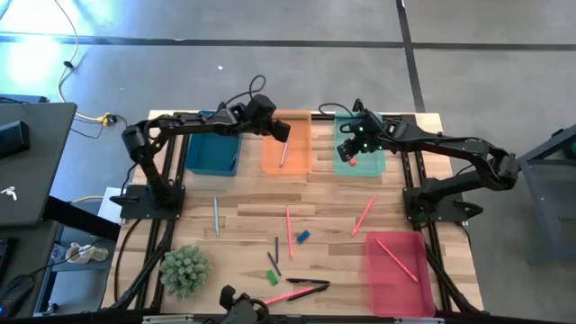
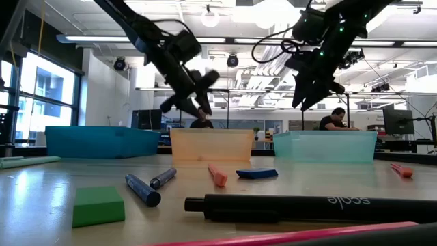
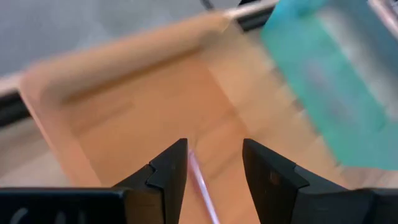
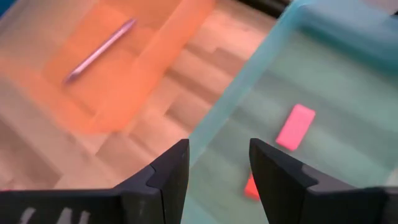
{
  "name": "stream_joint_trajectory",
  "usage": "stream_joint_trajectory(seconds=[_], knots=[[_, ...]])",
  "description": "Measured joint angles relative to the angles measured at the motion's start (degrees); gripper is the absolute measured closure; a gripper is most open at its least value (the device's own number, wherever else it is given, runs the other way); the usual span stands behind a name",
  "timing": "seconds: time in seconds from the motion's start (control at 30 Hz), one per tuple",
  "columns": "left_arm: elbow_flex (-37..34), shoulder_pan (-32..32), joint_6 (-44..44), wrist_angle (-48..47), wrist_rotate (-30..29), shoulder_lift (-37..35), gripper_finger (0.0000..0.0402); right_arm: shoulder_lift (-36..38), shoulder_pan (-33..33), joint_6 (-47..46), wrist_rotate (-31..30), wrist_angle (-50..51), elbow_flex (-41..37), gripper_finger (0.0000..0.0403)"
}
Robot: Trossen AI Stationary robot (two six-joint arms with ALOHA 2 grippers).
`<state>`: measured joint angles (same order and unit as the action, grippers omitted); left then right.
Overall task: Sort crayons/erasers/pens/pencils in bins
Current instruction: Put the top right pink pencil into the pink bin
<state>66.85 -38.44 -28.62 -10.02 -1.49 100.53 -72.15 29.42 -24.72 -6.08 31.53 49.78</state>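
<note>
Four bins stand on the table: blue (image 1: 211, 151), orange (image 1: 288, 144) and green (image 1: 362, 153) along the far edge, and red-pink (image 1: 396, 265) at the near right. My left gripper (image 1: 280, 131) hangs open over the orange bin. A thin lilac-pink stick (image 3: 200, 180) lies on that bin's floor below its fingers. My right gripper (image 1: 352, 144) hangs open and empty over the green bin, where a pink-red eraser (image 4: 295, 126) and another red block (image 4: 252, 186) lie on the floor. A blue eraser (image 1: 302, 237) and a green eraser (image 1: 272, 277) lie on the table.
Loose on the table lie a teal pencil (image 1: 216, 216), pink sticks (image 1: 289, 229) (image 1: 364, 216), dark pens (image 1: 274, 256) and a black pen (image 1: 306, 282). A pink stick (image 1: 396, 256) lies in the red-pink bin. A small plant (image 1: 184, 270) stands at the near left.
</note>
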Motion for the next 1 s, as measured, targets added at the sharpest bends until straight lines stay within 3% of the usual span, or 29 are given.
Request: stream_joint_trajectory(seconds=[0.27,0.57,0.77,1.0], knots=[[0.00,-0.17,3.00,-0.49,0.74,-8.86,0.0265,4.43,-6.61,-0.57,0.38,2.53,0.00,0.0242],[0.07,2.93,1.80,-10.68,4.05,-18.23,0.0271,7.51,-11.89,10.71,6.11,4.06,0.00,0.0242],[0.04,8.45,-1.07,-21.36,3.85,-20.62,0.0271,7.45,-15.25,21.00,10.93,7.38,0.00,0.0242],[-1.04,16.84,-5.00,-29.04,1.70,-20.65,0.0271,7.42,-19.26,27.13,11.20,8.27,0.00,0.0242]])
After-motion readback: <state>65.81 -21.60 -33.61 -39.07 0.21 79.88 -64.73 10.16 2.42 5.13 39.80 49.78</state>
